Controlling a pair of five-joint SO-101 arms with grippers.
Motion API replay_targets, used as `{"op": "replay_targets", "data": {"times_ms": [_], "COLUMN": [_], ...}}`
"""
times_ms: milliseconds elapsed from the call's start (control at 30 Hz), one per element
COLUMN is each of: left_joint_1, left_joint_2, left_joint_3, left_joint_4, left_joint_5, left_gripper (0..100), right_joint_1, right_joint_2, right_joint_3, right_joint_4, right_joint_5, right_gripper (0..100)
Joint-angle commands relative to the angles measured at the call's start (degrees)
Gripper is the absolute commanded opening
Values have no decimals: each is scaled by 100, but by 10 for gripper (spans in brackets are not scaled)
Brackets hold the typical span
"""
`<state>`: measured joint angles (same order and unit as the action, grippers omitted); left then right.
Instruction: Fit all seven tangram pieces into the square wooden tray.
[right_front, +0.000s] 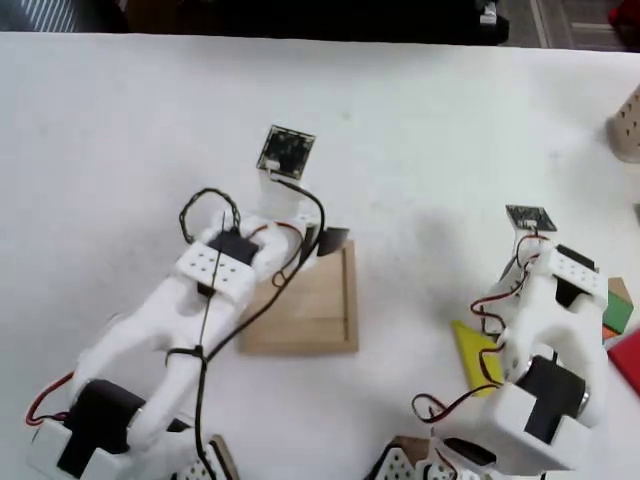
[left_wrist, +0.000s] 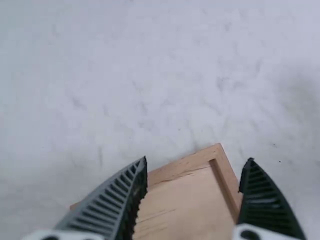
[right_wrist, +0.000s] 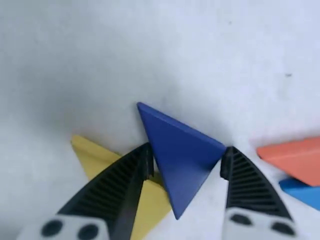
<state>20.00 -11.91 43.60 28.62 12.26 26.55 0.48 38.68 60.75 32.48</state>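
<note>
tray is laid flat on the white table. left gripper is held over the tray's far corner, fingers spread, nothing between them. right gripper is placed well to the right of the tray, clamped on a blue triangle. the blue triangle is seen overlapping a yellow triangle, which lies on its tray-facing side. orange piece and light blue piece are noted on the side away from the tray, adjoining each other.

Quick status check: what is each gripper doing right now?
Left gripper: open, empty, above a corner of the wooden tray.
Right gripper: closed on the blue triangle.
</note>
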Motion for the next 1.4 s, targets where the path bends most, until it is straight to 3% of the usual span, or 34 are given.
{"op": "replay_targets", "data": {"times_ms": [0,1367], "left_joint_1": [-84,-84], "left_joint_2": [4,4], "left_joint_3": [-158,-149], "left_joint_4": [-158,-167], "left_joint_5": [-141,-141], "left_gripper": [298,298], "right_joint_1": [48,-171], "right_joint_2": [75,136], "right_joint_3": [-378,-668], "right_joint_4": [22,-22], "right_joint_5": [185,211], "right_gripper": [226,226]}}
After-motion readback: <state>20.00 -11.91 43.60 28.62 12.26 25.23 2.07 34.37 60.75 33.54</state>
